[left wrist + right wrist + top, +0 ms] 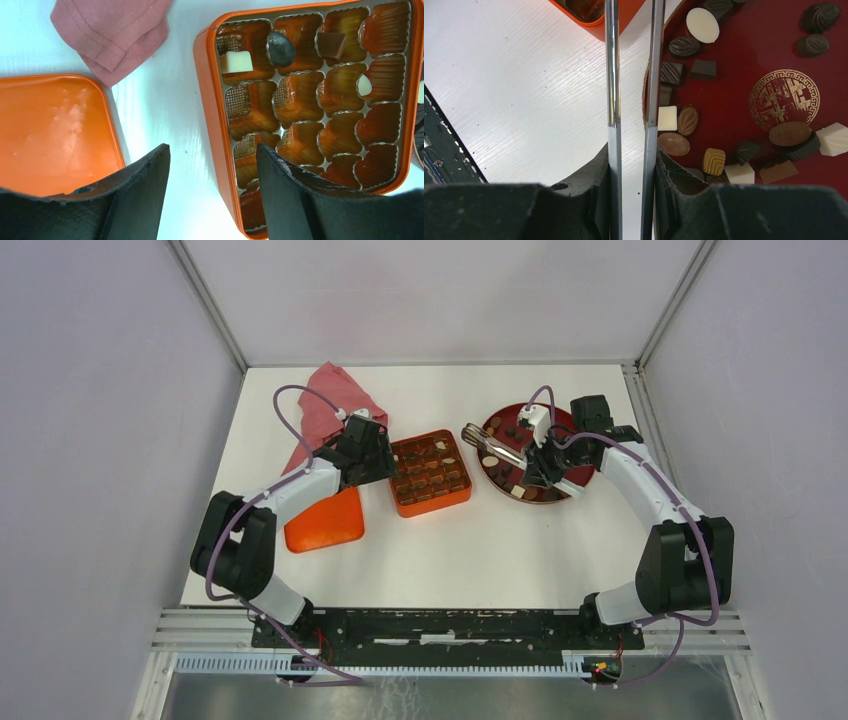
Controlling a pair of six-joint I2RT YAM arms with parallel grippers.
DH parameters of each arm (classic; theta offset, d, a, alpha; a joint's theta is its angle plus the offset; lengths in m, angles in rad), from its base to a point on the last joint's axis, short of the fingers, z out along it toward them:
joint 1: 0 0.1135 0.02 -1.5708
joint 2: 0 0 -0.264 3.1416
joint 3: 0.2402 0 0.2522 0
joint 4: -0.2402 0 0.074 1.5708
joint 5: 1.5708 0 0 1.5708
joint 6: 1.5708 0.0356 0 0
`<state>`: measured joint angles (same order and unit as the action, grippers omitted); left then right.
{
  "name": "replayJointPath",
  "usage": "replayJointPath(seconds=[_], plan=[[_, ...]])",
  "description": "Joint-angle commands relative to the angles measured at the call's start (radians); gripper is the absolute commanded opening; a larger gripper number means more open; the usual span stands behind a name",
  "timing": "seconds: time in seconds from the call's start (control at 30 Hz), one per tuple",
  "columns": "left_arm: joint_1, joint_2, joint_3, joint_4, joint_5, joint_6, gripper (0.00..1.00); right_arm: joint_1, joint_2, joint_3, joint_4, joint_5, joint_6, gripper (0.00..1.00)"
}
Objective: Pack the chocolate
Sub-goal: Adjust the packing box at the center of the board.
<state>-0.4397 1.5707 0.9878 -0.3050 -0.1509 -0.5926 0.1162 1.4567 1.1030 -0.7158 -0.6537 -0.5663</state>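
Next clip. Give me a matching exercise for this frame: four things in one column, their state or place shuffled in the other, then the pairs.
Things
1. left tool
2. right tool
3. orange lid
4. dark red plate

States or places
a. carries most of the chocolate
b. open and empty, above the orange box rim
c. flat on the table beside the box, on the left arm's side
d. shut on metal tongs

Pairs: 1-b, 2-d, 3-c, 4-a
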Motion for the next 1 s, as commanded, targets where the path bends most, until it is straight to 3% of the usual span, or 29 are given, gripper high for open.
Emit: replayJointPath(seconds=[0.0,0.23,0.97], plan=[[0.003,-0.037,-0.006,0.023,-0.026,0.054,0.70,0.005,-0.023,0.031,0.043,-0.030,-0.013,0.00],[0.007,-0.051,-0.025,0.052,-0.061,0.041,0.69,0.004,-0.020,0.027,0.049,-0.057,-0.006,0.00],[-0.006,0.138,0.060,0.139,-0.018,0.047,0.46,0.004,-0.030,0.014,0.048,-0.060,-0.005,0.00]])
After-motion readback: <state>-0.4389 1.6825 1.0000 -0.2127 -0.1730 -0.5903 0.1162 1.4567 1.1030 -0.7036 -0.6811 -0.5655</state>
